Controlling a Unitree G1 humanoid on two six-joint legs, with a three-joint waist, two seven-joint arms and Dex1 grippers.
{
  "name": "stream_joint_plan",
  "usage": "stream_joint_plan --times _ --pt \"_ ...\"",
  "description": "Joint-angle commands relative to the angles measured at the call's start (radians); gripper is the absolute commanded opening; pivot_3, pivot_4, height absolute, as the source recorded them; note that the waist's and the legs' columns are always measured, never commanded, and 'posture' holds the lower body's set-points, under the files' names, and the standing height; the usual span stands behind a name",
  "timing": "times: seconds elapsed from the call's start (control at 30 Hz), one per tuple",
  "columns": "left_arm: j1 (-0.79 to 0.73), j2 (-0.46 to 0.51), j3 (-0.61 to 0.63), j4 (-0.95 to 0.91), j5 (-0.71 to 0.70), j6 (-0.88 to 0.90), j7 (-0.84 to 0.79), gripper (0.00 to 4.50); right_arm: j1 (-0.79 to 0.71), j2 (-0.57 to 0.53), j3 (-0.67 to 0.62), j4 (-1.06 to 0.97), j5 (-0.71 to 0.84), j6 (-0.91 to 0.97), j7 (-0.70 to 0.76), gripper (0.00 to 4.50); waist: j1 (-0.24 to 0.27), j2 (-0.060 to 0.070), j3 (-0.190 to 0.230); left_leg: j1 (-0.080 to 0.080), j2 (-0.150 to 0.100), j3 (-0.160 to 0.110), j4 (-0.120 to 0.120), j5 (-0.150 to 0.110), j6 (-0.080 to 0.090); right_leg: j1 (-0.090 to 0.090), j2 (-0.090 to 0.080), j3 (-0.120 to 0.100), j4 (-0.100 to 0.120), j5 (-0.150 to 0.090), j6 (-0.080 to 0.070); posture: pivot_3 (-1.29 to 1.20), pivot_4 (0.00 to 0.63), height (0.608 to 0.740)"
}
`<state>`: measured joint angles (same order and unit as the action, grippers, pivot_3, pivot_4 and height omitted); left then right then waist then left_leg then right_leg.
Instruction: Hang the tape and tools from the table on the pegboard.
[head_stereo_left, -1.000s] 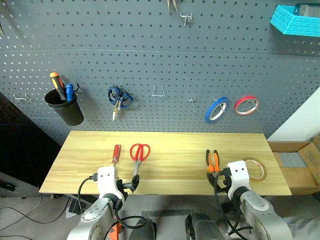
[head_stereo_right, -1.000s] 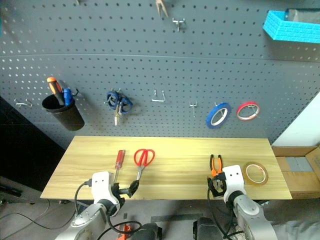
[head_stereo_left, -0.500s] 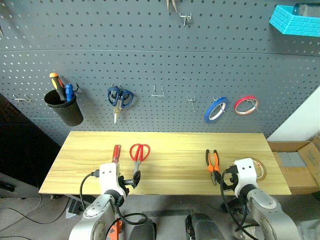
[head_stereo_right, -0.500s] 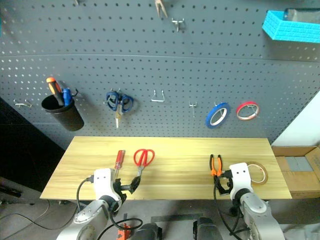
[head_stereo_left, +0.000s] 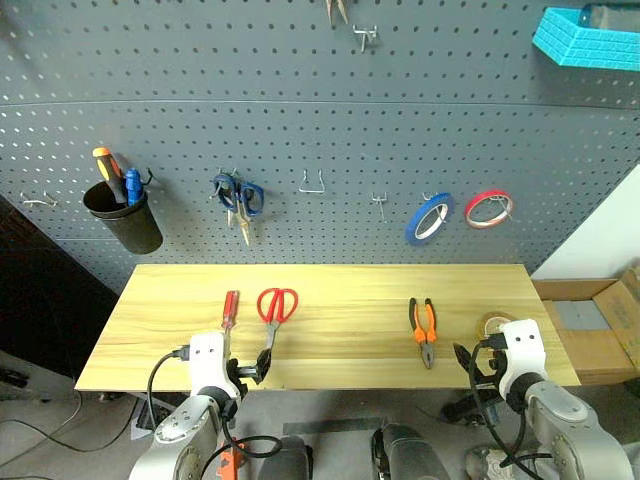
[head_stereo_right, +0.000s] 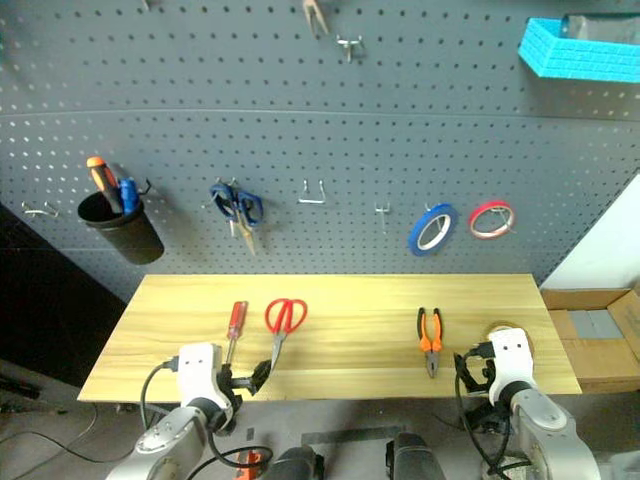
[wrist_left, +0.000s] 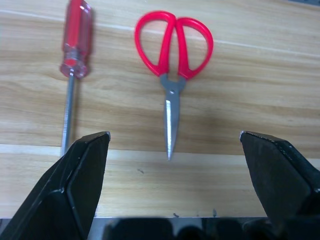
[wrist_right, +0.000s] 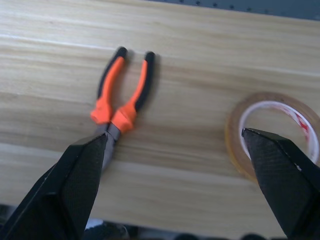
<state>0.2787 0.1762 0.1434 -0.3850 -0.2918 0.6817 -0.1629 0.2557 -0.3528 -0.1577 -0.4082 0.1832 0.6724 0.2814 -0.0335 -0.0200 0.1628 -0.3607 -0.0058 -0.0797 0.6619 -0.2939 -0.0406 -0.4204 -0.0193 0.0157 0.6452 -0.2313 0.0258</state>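
Two wide-spread claws hover at the table's (head_stereo_left: 330, 345) near edge, four items lying ahead of them.

Ahead of the empty left claw (wrist_left: 175, 145): one red-handled screwdriver (wrist_left: 74, 55), one red-handled scissors (wrist_left: 172, 55). Ahead of the empty right claw (wrist_right: 175, 145): one pliers (wrist_right: 122, 100), one yellow tape (wrist_right: 272, 132), its print unreadable. The head views add the pegboard (head_stereo_left: 320, 130) beyond, holding blue scissors (head_stereo_left: 238, 197) and two tape rings.

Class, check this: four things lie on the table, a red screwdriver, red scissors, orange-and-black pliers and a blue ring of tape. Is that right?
Not quite. The ring of tape on the table is yellow, as the right wrist view shows. The red screwdriver, red scissors and pliers do lie there.
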Motion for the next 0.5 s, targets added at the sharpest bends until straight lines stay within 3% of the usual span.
stream_joint_plan --times 0.03,0.23,0.37,0.5 --pt "-0.016 0.009 0.004 -0.009 0.005 -0.02 -0.003 4.46 -0.002 -0.011 -0.022 -0.019 0.018 0.01 0.011 4.5 -0.002 0.0 0.0 0.0 0.0 0.0 0.0 0.0 0.0 0.0 0.0 0.0 0.0 0.0 0.0 -0.1 0.15 0.74" --pt "-0.17 0.055 -0.019 0.091 0.022 -0.036 -0.044 4.46 -0.051 -0.073 -0.008 0.073 -0.039 -0.028 0.025 4.5 -0.006 0.001 -0.002 0.001 -0.001 0.0 0.002 0.0 0.0 0.001 0.0 0.0 0.0 0.001 0.001 -0.15 0.124 0.74" --pt "-0.337 0.149 -0.22 0.142 0.062 -0.118 -0.257 4.46 -0.108 -0.134 -0.021 0.194 -0.059 -0.086 0.052 4.5 -0.009 0.0 -0.002 0.001 -0.002 0.001 0.002 0.0 0.0 0.001 0.0 0.001 0.0 0.001 0.002 -0.17 0.135 0.74" --pt "-0.524 0.157 -0.394 0.264 0.075 -0.217 -0.474 4.46 -0.167 -0.18 -0.009 0.307 -0.064 -0.115 0.093 4.5 -0.026 0.0 -0.001 0.0 -0.002 0.003 0.002 0.0 0.0 0.001 0.0 0.003 -0.001 0.005 0.007 -0.2 0.161 0.74"
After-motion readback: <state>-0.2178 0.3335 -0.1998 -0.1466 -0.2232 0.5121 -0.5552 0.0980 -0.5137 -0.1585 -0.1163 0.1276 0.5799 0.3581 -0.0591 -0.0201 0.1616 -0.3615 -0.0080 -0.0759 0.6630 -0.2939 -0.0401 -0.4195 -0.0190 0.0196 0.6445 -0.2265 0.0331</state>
